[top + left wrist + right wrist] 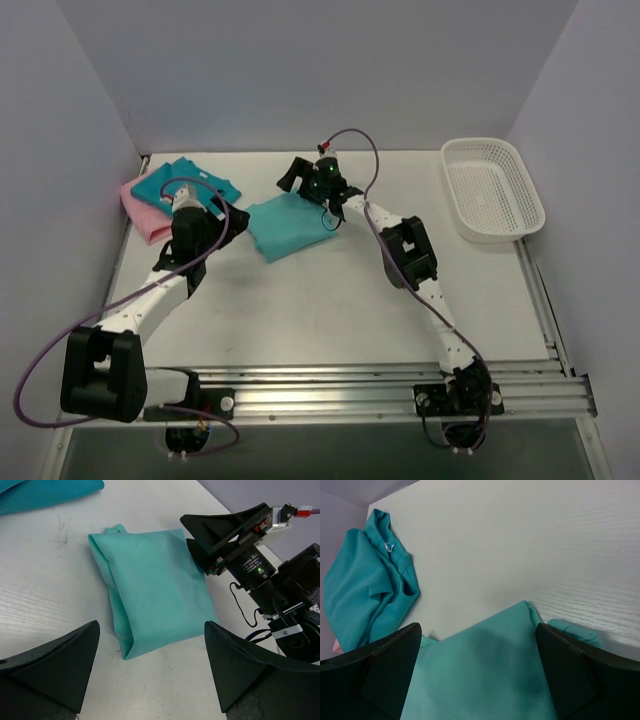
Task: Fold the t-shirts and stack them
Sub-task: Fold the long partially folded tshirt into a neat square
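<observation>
Jaws of left gripper (151, 624) and right gripper (477, 626) gape wide and empty at opposite edges of folded sea-green cotton t-shirt (155, 590); crumpled teal-blue t-shirt (365, 580) lies leftward.

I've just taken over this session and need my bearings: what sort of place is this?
Probably a lab test cell, not a home: a white table boxed in by plain pale panels, an aluminium mounting rail along its near edge, and just props: a sea-green t-shirt and a white mesh basket.

A lab test cell — blank grey walls (300, 70) box in a white, rail-edged table (330, 300).
</observation>
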Available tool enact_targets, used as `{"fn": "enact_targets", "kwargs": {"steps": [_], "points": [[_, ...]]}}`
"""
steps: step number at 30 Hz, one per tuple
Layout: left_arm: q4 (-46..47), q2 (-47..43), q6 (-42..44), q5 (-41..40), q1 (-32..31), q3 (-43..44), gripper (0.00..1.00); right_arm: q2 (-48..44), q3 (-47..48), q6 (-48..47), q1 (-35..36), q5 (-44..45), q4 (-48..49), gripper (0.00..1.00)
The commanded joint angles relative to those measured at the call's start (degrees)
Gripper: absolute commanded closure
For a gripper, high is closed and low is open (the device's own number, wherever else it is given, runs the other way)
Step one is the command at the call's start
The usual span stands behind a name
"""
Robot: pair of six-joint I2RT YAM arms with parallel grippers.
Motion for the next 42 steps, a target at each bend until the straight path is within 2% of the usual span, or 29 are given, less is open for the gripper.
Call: {"fn": "enact_targets", "kwargs": {"steps": [1, 10, 28, 34, 37, 38, 42], "points": [[3.19, -0.41, 1.33, -0.08, -0.29, 0.34, 0.06, 1.18, 2.62, 1.02, 0.21, -1.27, 0.87, 0.06], [3.45, 0.38, 1.51, -0.17, -0.20, 0.25, 0.06, 1.19, 1.31, 0.49, 0.03, -1.10, 1.05, 0.10], [3.54, 0.29, 1.16, -0.44, -0.73, 0.17, 0.05, -8.65, -11.17, -2.06, 0.21, 2.59, 2.10, 0.15], [5.11, 1.87, 0.63, -0.26, -1.17, 0.08, 0.05, -15.14, -21.88, 2.42, 1.53, 2.59, 6.92, 0.20], [5.91, 3.01, 0.37, 0.00, -1.52, 0.08, 0.05, -21.28, -32.51, 5.40, 2.14, 3.91, 10.70, 0.21], [6.08, 3.45, 0.28, 0.27, -1.69, 0.08, 0.05, -22.79, -36.89, 5.50, 2.49, 5.13, 10.98, 0.21], [6.96, 3.90, 0.19, 0.18, -2.04, -0.36, 0.05, -28.42, -42.19, 5.06, 4.07, 7.95, 8.53, 0.22]]}}
